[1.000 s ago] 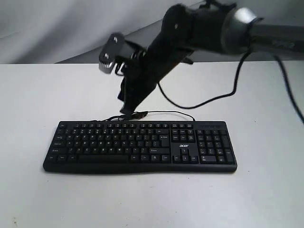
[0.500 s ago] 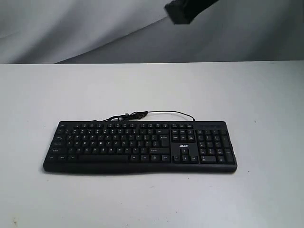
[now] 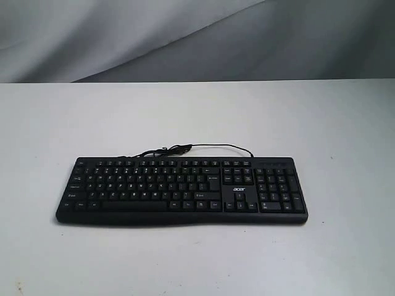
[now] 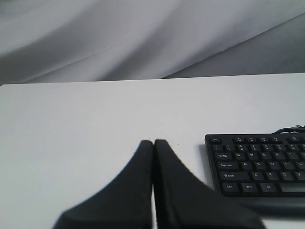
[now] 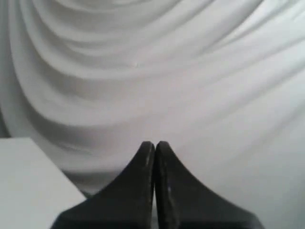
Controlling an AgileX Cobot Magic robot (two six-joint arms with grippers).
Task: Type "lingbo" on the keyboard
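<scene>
1. Keyboard: lies flat on the white table, lower ctr of ext. frame, long edge running left-right. Num pad at right end; cable loops off the far edge. Neither arm shows in ext. view.
2. Left gripper: fingers pressed together, nothing held. Esc/Tab end of the keyboard lies near it, not touching.
3. Right gripper: fingers also together, empty. It faces the grey drape; keyboard not in its view.
4. Handling (est.): rigid plastic slab, prob. light, could skid on the smooth top. You don't grip it. Use a closed tip as a stylus, press straight down on key ctr, no side load.
5. Keys close-packed, so the tip may clip a neighbour. Legends too small to read in ext. view; letter block sits left of ctr.
</scene>
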